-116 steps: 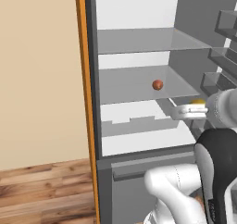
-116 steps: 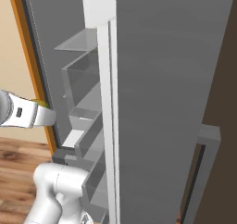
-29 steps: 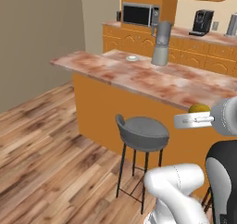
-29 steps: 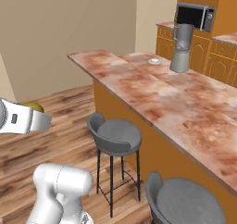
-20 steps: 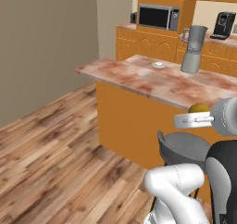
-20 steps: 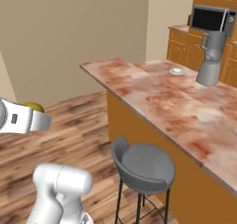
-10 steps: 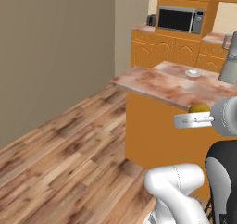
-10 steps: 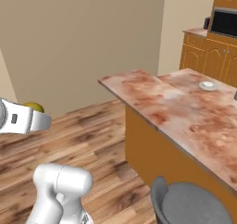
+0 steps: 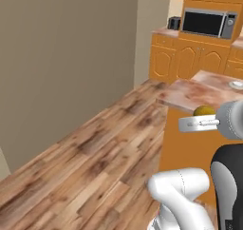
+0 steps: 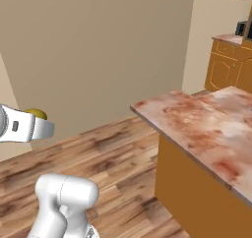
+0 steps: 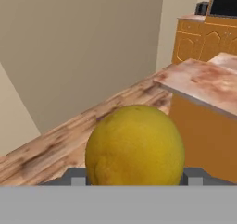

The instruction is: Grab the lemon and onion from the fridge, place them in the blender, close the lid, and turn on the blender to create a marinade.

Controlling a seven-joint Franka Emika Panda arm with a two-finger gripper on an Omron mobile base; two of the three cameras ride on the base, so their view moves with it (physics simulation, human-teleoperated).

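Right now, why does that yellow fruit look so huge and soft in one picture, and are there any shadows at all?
Hand view: the lemon sits right at the lens, so it looms, edges slightly soft. Left base view: it is small in the gripper; lighting flat, the wood floor shows no cast shadow. Right base view: evenly lit, no glare.

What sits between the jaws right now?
The lemon, held between the jaws of the gripper, as the hand view shows; its top also shows in the left base view.

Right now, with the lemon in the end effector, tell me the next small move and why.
Probably keep the end effector closed on the lemon and swing the base back toward the counter. The views face a bare wall and wood floor, the counter sits off to one side, and no blender is in sight here, so there is nowhere to drop the lemon.
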